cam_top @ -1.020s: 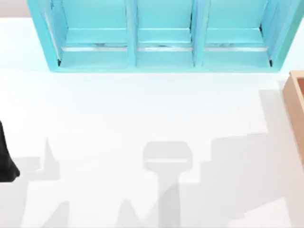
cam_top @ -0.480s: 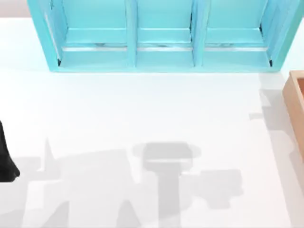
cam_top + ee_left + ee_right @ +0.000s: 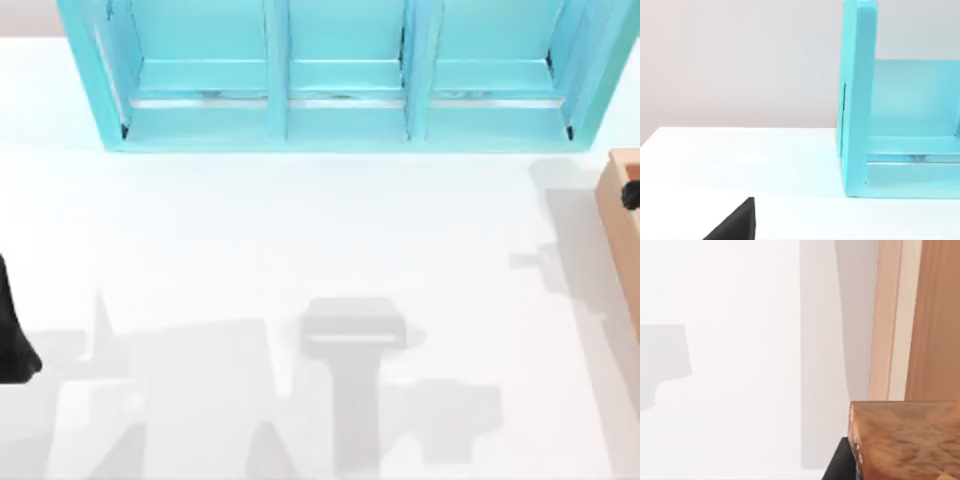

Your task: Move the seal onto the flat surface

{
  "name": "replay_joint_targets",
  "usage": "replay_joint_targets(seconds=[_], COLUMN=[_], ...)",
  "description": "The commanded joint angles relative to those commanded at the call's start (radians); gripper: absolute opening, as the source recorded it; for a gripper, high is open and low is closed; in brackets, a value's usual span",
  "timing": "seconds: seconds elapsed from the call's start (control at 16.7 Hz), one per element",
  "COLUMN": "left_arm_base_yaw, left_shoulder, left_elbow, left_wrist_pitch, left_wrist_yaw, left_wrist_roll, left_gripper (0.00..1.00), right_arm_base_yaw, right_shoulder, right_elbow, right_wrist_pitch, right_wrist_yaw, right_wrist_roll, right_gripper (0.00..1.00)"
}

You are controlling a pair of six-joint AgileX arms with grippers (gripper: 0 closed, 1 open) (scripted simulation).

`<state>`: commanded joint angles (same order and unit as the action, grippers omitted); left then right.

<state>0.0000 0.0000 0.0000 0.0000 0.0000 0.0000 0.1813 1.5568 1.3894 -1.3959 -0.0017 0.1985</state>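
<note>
The seal is held in the right arm's pincer, which reaches over the rim of the tan wooden box [image 3: 622,215] at the right edge. Its jaws are closed on the seal. The white surface [image 3: 300,240] lies bare before the turquoise 3-bay shelf unit [image 3: 340,75]. The left arm [image 3: 12,335] is parked at the left edge.
</note>
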Motion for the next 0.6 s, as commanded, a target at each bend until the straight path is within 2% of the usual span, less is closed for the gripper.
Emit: replay_joint_targets(seconds=[0.24,0.6], left_arm_base_yaw=[0.0,0.0], left_shoulder=[0.0,0.0], left_elbow=[0.0,0.0], left_wrist_pitch=[0.0,0.0], left_wrist_yaw=[0.0,0.0], left_wrist_roll=[0.0,0.0], left_gripper=[1.0,1.0], right_arm_base_yaw=[0.082,0.302], right_shoulder=[0.099,0.399], right_elbow=[0.055,0.221], right_wrist_pitch=[0.021,0.124], right_wrist_yaw=[0.001,0.013], right_wrist_roll=[0.084,0.31], right_gripper=[0.0,0.0])
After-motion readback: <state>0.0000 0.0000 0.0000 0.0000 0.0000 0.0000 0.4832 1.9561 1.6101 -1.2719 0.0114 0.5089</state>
